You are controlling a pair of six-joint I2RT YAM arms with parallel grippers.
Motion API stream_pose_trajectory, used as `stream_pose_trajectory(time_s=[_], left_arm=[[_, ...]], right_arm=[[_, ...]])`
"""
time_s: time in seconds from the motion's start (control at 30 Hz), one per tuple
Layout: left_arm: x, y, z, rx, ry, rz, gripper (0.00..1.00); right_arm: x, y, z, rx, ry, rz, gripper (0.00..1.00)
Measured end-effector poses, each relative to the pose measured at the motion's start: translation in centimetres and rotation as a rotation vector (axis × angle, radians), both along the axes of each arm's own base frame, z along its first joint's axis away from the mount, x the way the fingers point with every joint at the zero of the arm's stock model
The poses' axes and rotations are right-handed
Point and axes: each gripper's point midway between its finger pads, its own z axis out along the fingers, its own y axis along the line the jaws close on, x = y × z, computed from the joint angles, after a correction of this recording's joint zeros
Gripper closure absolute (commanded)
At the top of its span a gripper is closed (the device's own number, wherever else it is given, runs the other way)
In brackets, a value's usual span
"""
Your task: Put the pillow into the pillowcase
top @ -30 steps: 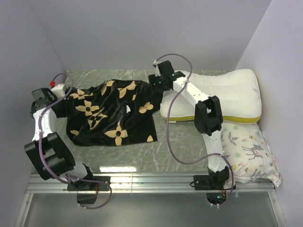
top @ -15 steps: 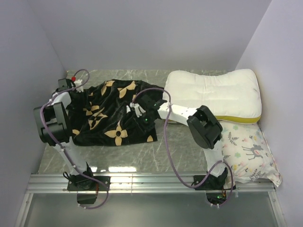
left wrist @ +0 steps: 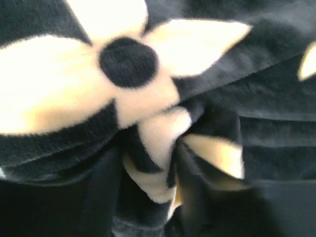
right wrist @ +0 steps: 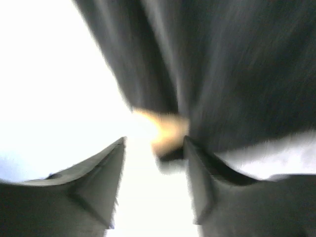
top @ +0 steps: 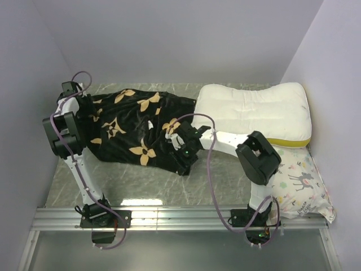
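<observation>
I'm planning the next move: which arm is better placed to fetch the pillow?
Right. The right end effector sits at the pillowcase's near right edge, close to the pillow; the left end effector is at its far left corner.

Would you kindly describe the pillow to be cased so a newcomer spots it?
On the marble table, look to the far right corner. There lies the pillow, plump, plain white, yellow-edged; its near neighbour, the deer-print pillow, is patterned.

Top view high behind, down onto the table (top: 146, 186); both wrist views close on the shared pillowcase (top: 130, 127)
</observation>
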Motion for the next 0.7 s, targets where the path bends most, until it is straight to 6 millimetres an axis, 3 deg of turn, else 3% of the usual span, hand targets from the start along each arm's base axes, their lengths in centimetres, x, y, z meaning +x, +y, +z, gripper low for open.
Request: stream_pose_trajectory(time_s=[0.03, 0.1, 0.2, 0.23, 0.27, 0.37, 0.43, 0.53, 0.6, 0.7], left_arm=[[-0.1, -0.3, 0.2, -0.015, -0.005, -0.029, 0.28], [-0.4, -1.3, 0.7, -0.050, -0.026, -0.102, 0.22], [-3.2, -4.0, 2.1, -0.108, -0.029, -0.217, 0.16], [-4.1, -4.7, 2.9, -0.120, -0.034, -0.246, 0.14], [-4.9, -5.4, 4.0, -0.127, -0.045, -0.276, 0.01], [-6.4, -7.0, 8.6, -0.107, -0.127, -0.337, 0.01], [-7.3, -7.8, 12.0, -0.058, -0.198, -0.360, 0.01], [-8.4, -9.3, 16.0, 0.004, -0.282, -0.384, 0.01], [-8.7, -10.3, 17.9, 0.045, -0.328, -0.398, 0.01], [-8.8, -11.4, 18.8, 0.068, -0.342, -0.409, 0.01]], right_arm=[[-0.7, -0.6, 0.3, -0.007, 0.010, 0.013, 0.28], [-1.3, -1.6, 2.0, -0.006, -0.005, 0.031, 0.12], [0.8, -2.3, 7.5, 0.086, -0.144, 0.013, 0.02], [2.0, -2.7, 9.5, 0.116, -0.197, -0.006, 0.02], [4.3, -3.4, 12.5, 0.159, -0.280, -0.053, 0.02], [11.0, -6.9, 19.2, 0.205, -0.503, -0.218, 0.02], [15.1, -10.0, 21.9, 0.170, -0.598, -0.356, 0.01], [20.5, -11.9, 22.5, 0.083, -0.638, -0.500, 0.00], [23.2, -12.0, 20.4, 0.006, -0.613, -0.554, 0.00], [26.4, -12.0, 16.3, -0.103, -0.551, -0.624, 0.00]])
